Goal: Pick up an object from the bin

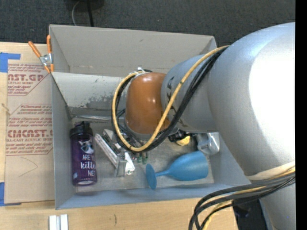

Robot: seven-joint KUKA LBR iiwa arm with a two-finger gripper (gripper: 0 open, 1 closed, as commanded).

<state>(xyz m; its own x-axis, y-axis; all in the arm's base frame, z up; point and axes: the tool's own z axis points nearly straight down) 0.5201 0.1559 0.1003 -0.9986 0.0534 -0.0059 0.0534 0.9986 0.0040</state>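
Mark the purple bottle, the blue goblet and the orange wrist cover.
purple bottle [84,163]: camera view, on its labelled body.
blue goblet [193,166]: camera view, on its bowl.
orange wrist cover [144,102]: camera view, on its rounded top.

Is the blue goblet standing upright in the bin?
No, the blue goblet lies on its side on the bin floor, its foot pointing toward the purple bottle.

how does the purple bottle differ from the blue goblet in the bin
The purple bottle is dark, labelled and black-capped; the blue goblet is plain light blue. The bottle lies along the left wall of the bin; the goblet lies across, by the near wall. Both lie on their sides.
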